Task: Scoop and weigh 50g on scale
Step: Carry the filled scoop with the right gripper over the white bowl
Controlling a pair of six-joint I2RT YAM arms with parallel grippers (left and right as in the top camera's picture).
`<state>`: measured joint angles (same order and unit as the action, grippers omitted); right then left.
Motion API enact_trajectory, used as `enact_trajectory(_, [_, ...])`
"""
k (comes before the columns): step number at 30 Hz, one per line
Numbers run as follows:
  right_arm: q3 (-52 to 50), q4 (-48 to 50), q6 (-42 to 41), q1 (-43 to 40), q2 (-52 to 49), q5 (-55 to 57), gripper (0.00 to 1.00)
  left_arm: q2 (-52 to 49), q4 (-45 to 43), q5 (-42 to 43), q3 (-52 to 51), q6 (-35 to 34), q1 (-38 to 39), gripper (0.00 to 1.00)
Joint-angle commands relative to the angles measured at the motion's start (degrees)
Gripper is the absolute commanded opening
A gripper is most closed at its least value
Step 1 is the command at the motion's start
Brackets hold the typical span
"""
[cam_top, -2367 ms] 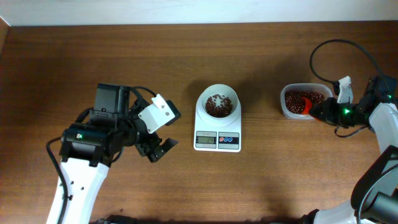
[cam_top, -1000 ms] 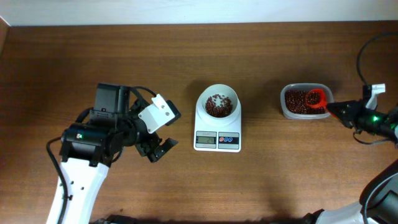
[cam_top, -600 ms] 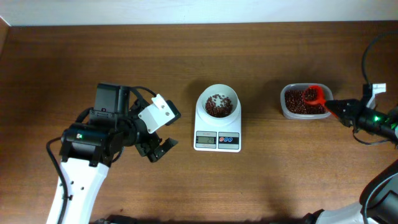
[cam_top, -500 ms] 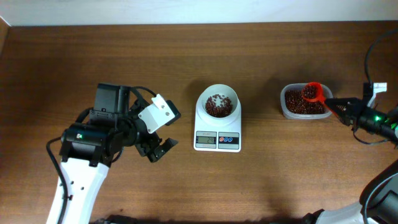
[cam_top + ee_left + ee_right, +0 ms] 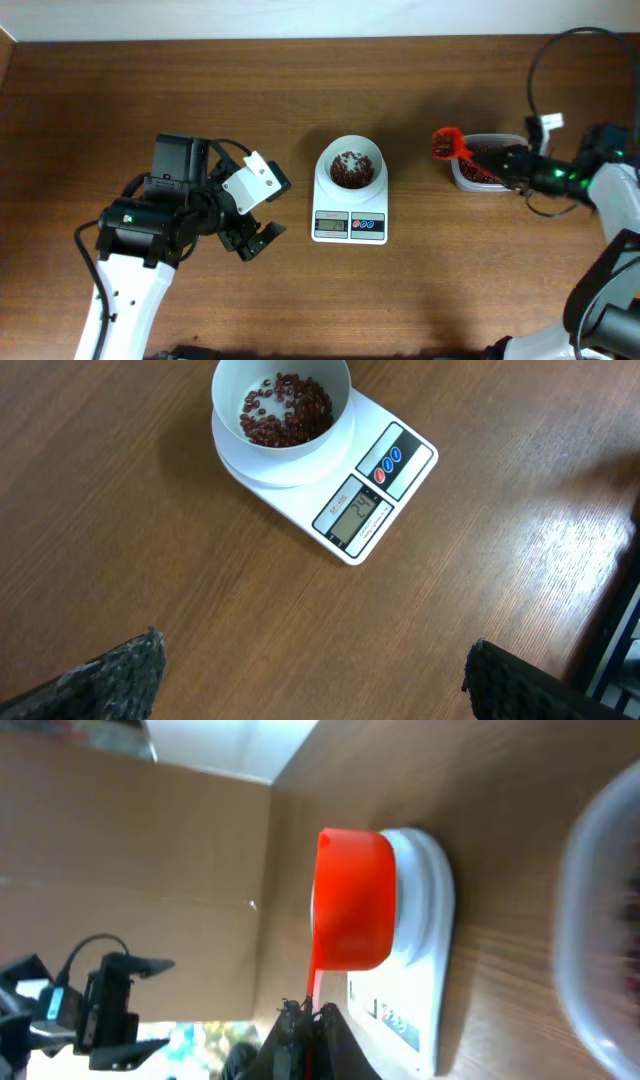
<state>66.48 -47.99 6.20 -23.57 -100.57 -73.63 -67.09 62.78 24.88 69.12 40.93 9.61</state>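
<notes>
Change: red plastic scoop (image 5: 445, 142) has moved toward small white digital scale (image 5: 349, 226); pour likely next.
Right gripper (image 5: 512, 162): clamped on scoop handle.
Left gripper (image 5: 315, 675): wide, empty.

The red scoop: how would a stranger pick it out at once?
Above the table, look between the white scale and the clear bean tub. The right end effector holds the scoop there by its handle; unlike its pale neighbours, it is bright red.

A brown wooden table (image 5: 320, 300) carries a small white digital kitchen scale (image 5: 349, 226) at centre and, apart, a clear rectangular plastic tub (image 5: 456, 175) of red beans (image 5: 482, 172).
</notes>
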Motion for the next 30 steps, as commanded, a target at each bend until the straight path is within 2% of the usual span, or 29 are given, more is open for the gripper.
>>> enact_trajectory(1, [0.1,0.0,0.3,4.7,-0.4,-1.9,0.04,-0.2,-0.1,0.8,1.1,-0.5,-0.3,0.99])
enact_trajectory(5, [0.1,1.5,-1.5,9.7,-0.4,-3.8,0.04,-0.2,-0.1,0.8,1.1,-0.5,-0.3,0.99])
enact_trajectory(13, [0.1,14.5,-11.2,18.3,-0.4,-3.1,0.04,-0.2,-0.1,0.8,1.1,-0.5,-0.3,0.99])
enact_trajectory(22, [0.1,22.7,-10.8,25.6,-0.4,11.7,0.04,-0.2,-0.1,0.8,1.1,-0.5,-0.3,0.99])
enact_trajectory(30, [0.1,23.1,10.7,27.4,-0.4,12.6,0.04,-0.2,-0.1,0.8,1.1,-0.5,-0.3,0.99])
